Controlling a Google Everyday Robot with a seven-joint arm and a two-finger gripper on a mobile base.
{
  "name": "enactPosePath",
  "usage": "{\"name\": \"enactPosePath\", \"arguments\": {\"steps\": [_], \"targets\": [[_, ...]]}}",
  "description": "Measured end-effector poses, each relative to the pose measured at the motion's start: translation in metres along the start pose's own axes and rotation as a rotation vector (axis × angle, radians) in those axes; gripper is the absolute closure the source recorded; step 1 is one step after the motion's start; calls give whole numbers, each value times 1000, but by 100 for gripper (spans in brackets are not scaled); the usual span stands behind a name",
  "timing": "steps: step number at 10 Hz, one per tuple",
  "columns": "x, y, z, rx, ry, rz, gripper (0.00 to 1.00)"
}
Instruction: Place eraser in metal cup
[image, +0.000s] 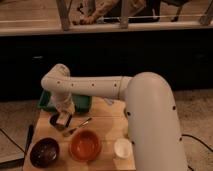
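Note:
My gripper (62, 118) hangs at the end of the white arm over the left part of the wooden table (105, 130). It sits directly above the metal cup (58, 123), a dark shiny cup at the table's left. A pale blocky thing at the gripper's tip, just over the cup's mouth, may be the eraser (60, 120); I cannot tell whether it is held or lying in the cup.
A green tray (47, 101) lies behind the cup. A spoon (77, 127) lies to the cup's right. Along the front stand a dark brown bowl (44, 151), an orange bowl (84, 145) and a white cup (122, 148). The arm's big white body (150, 125) covers the table's right side.

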Motion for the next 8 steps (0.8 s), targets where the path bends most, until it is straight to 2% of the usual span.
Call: {"name": "enactPosePath", "arguments": {"steps": [8], "targets": [[7,-6,3,7,-21,7,97]]}}
